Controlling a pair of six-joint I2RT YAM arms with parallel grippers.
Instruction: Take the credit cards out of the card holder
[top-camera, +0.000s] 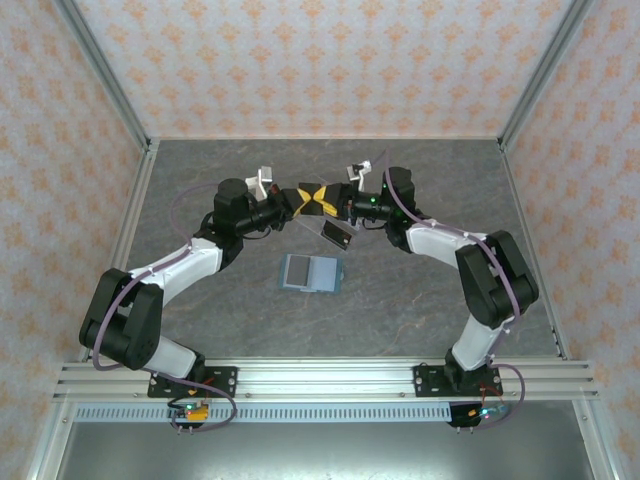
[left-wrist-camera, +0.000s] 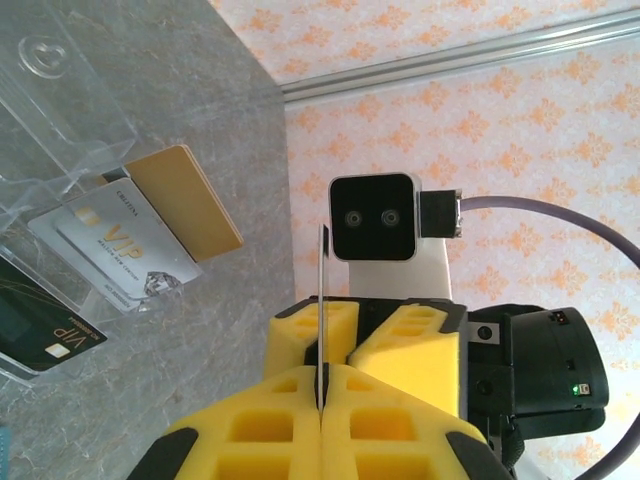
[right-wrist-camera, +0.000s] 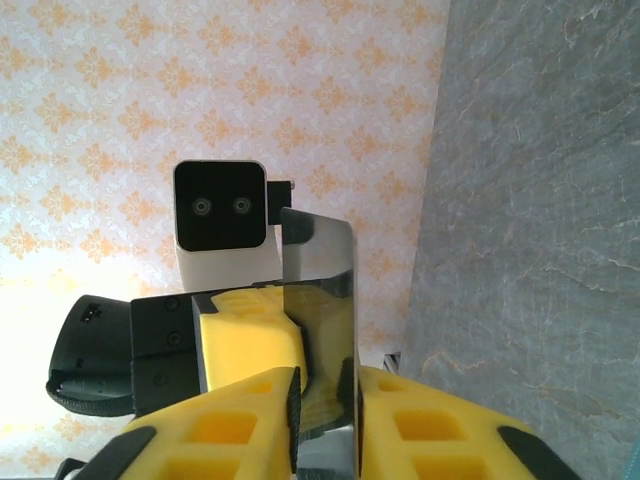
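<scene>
The teal-blue card holder lies flat on the grey table, in front of both arms and untouched. Above it the two grippers meet tip to tip. My left gripper is shut on a thin glossy black credit card, which I see edge-on. The same card stands between the jaws of my right gripper. It lies against one pad and a narrow gap shows at the other, so the right gripper is slightly open around the card.
A clear acrylic tiered stand stands just right of the meeting point. It holds a gold card, a silver VIP card and a dark card. Patterned walls with metal rails enclose the table.
</scene>
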